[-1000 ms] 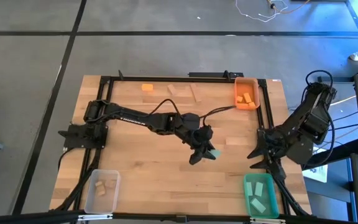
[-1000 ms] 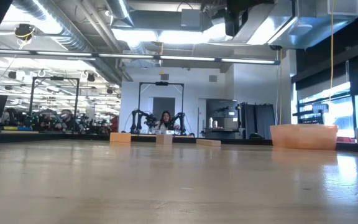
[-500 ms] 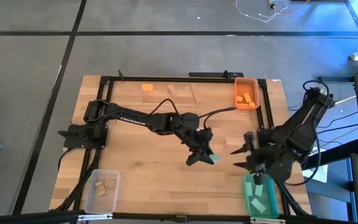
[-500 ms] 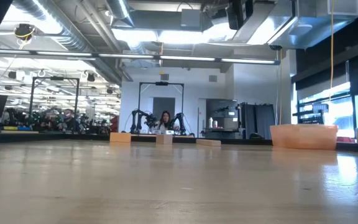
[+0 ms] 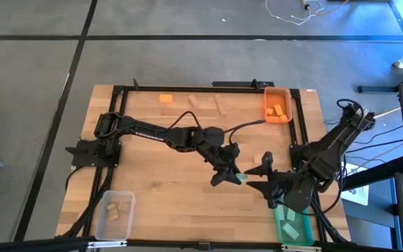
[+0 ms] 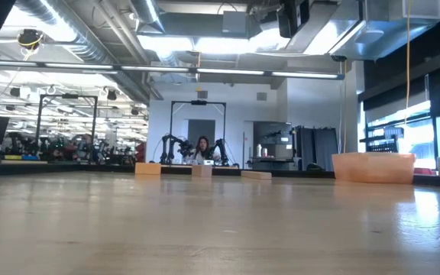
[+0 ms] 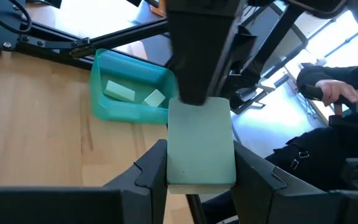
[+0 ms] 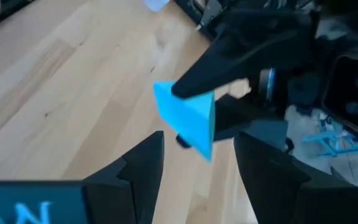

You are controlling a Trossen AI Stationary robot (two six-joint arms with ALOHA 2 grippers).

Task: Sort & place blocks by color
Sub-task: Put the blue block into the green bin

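My left tool (image 5: 234, 175) is clamped on a flat teal-green block (image 7: 201, 144) (smooth, rectangular), held above mid-table (image 5: 159, 203). My right tool (image 5: 261, 176) faces it just beside, fingers spread apart, nothing held.

three bins (image 5: 277, 93), two arms (image 5: 159, 134), one teal block (image 5: 239, 176) held; loose on the table: one orange block (image 5: 165, 99), two wood blocks (image 5: 196, 101).

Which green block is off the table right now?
The green block clamped in the left gripper, held mid-table. The other green blocks lie loose in the green bin.
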